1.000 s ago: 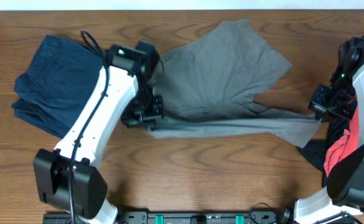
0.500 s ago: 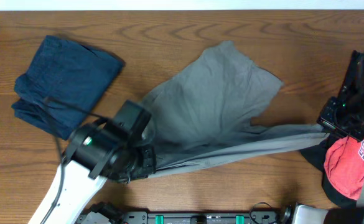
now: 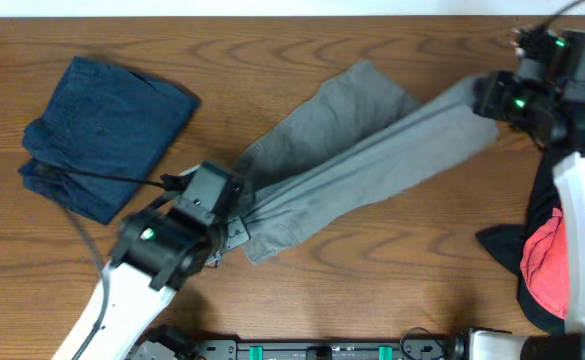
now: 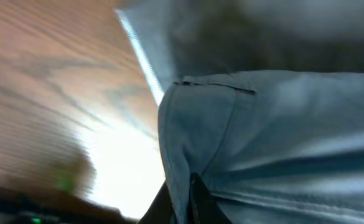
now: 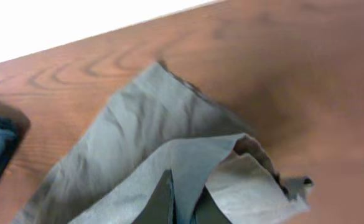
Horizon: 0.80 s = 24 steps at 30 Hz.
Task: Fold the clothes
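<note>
Shorts, place: the grey-khaki shorts (image 3: 362,160) lie mid-table, right of centre. One layer is flat on the wood and another is drawn over it as a taut band between the two claws.
Shorts, long axis: diagonal, from the near-left end by the left claw up to the far-right end by the right claw. A loose corner of the flat layer points toward the far edge of the table.
Left claw: the left claw (image 3: 234,225) is closed tight on a seamed edge at the near-left end. Its wrist view shows cloth pinched between the dark fingers.
Right claw: the right claw (image 3: 484,97) is closed on the far-right end, with a folded cloth edge gathered right at its fingers in the wrist view.
Risk, slip: the pull along the diagonal looks firm, so a thin pinch at either end could give way and the band would drop crooked.
Risk, skew: the band does not line up with the flat layer, so if it is laid down like this the fold would likely land off-square with bunching near the left claw.
Risk, neighbours: the navy garment (image 3: 102,130) sits well apart at the far left. The red shirt (image 3: 547,260) lies near the right arm, which could snag it on a wide swing.
Table: bare wood (image 3: 372,290) on the near side leaves room to straighten the cloth.
</note>
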Available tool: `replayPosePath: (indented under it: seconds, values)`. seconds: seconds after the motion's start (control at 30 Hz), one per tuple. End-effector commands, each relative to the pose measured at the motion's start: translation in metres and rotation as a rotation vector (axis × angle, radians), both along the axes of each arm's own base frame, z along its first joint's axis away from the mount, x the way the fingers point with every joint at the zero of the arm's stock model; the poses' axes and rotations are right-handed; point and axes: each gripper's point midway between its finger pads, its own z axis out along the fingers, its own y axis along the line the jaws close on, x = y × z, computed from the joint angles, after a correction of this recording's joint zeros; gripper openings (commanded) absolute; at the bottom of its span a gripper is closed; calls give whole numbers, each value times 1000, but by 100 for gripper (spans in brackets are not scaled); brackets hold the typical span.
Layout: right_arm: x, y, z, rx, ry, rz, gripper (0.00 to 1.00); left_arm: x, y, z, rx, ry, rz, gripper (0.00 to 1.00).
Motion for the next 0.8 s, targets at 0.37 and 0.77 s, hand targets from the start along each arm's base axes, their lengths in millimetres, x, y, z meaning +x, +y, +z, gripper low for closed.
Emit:
replayPosePath:
  seconds: [0.37,0.77]
  values:
    - [67,32,-112,-81,138,56,9,64,50,-66,246,-31,386,7]
    - [109,63,-93,45,-50,113,99,79,58,-91,284,15,391,78]
